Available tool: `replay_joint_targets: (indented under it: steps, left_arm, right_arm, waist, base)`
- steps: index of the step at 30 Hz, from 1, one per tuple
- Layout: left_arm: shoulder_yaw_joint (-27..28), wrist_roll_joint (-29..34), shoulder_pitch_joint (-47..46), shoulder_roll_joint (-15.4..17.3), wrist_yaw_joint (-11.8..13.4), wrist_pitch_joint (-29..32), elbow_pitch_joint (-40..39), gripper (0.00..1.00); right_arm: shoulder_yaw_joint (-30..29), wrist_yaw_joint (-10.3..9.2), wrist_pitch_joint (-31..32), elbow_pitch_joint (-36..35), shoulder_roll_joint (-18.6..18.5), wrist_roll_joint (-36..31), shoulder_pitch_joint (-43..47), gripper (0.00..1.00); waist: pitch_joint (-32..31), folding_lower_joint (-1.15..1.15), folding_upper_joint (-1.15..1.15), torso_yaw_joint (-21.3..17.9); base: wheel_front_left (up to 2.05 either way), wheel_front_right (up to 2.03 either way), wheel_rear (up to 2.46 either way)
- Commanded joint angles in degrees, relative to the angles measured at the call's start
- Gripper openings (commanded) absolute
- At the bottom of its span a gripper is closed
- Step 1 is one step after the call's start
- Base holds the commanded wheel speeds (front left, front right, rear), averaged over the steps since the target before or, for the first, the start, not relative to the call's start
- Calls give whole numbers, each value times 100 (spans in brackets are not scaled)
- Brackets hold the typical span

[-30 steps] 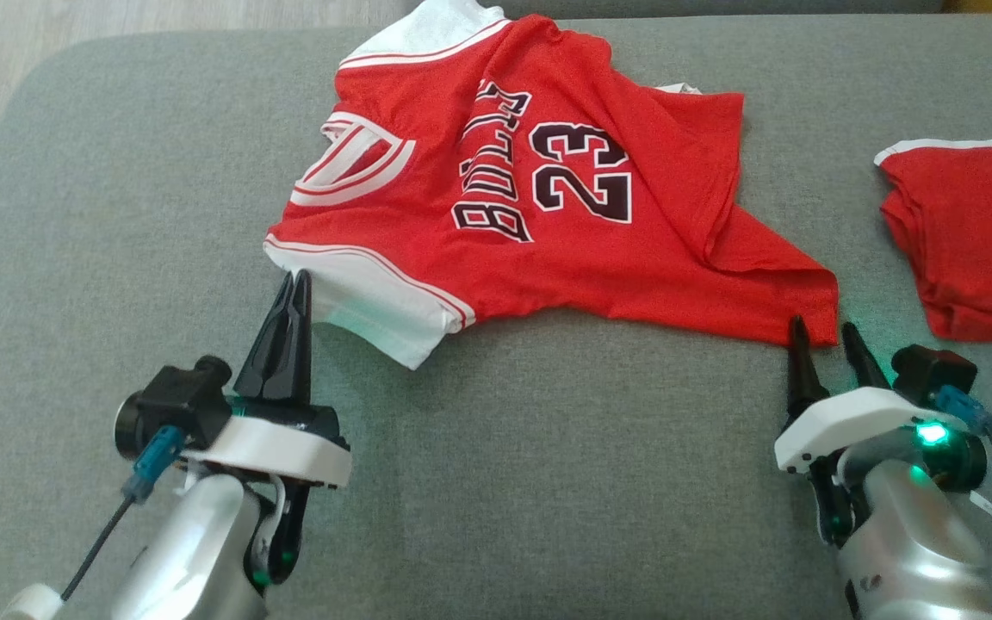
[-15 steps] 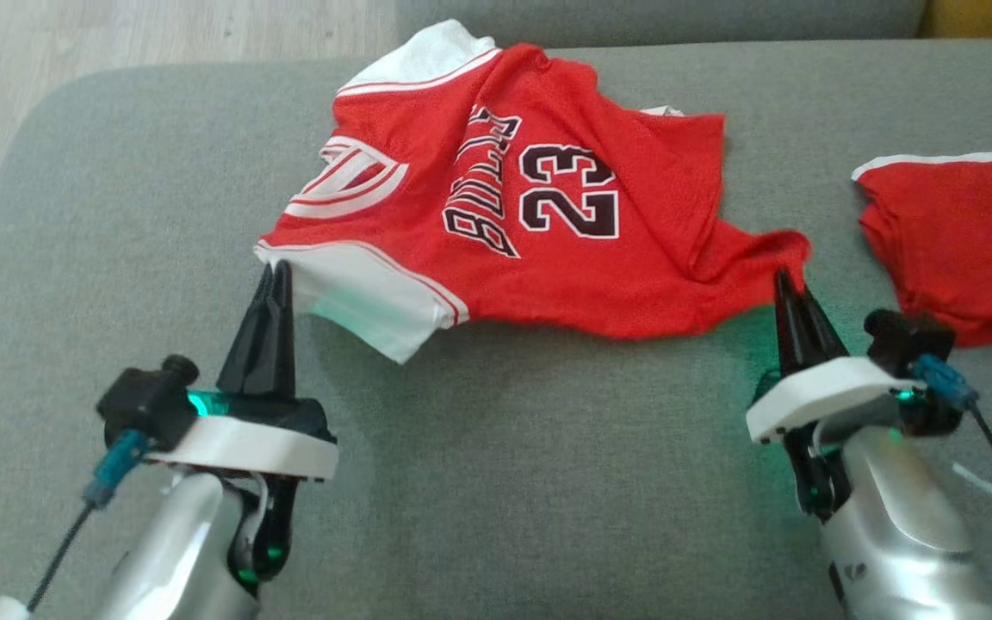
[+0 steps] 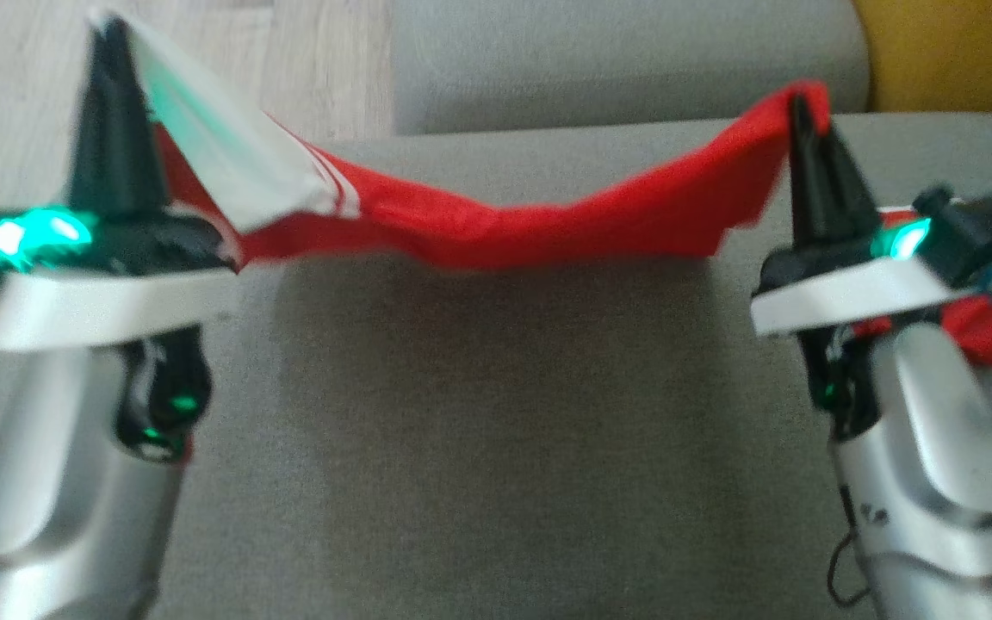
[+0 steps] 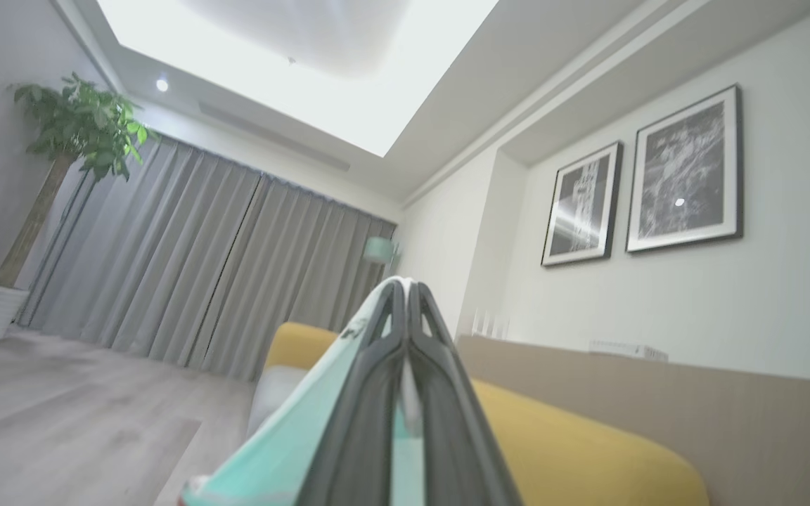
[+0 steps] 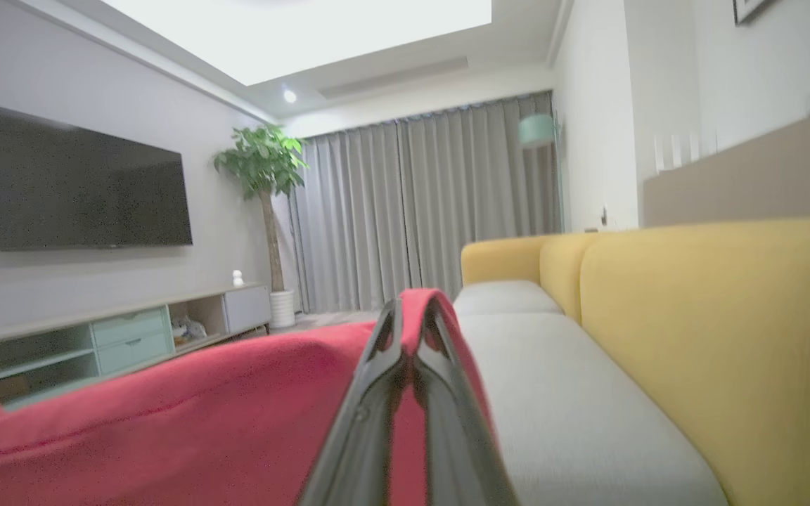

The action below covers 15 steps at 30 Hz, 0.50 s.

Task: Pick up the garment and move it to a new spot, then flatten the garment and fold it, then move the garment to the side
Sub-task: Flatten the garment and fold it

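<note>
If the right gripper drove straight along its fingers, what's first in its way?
Way looks free: the right gripper, shut on the red garment, points over the grey sofa seat toward the far curtains. Depth is unclear.

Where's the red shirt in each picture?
Head view: the shirt hangs across the middle, held by the left end effector and the right end effector.
Left wrist view: its white part lies bottom middle, along the fingers.
Right wrist view: its red part lies lower left, draped over the fingers.
Shared landmark: the yellow sofa.
</note>
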Motion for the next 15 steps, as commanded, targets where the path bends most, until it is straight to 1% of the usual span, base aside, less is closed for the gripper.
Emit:
replay_joint_targets:
  steps: [1, 5, 10, 12, 15]
  left_arm:
    - [328, -58, -359, 215, 52, 51, -336, 0]
    - [573, -172, -597, 357, 197, 250, -1071, 0]
    - [924, -458, -718, 517, 467, 657, -1965, 0]
    - [1055, -544, -703, 653, 536, 849, -2162, 0]
    - [1251, -729, -670, 797, 593, 1063, -2120, 0]
  right_arm:
    - [100, 37, 90, -379, 34, -27, -338, 0]
    - [92, 37, 487, -1205, -6, -51, -489, 0]
    - [-3, 37, 1041, -2210, -184, 21, -474, 0]
    - [-78, 37, 1315, -2561, -206, 63, -411, 0]
    - [-124, 37, 1705, -2954, -295, -1, -363, 0]
  waist:
    - [-142, 0, 0, -52]
    - [-210, 0, 0, -100]
    - [-171, 0, 0, -118]
    - [-79, 0, 0, -120]
    - [186, 0, 0, -113]
  base:
    - [0, 0, 0]
    - [0, 0, 0]
    - [0, 0, 0]
    - [0, 0, 0]
    - [0, 0, 0]
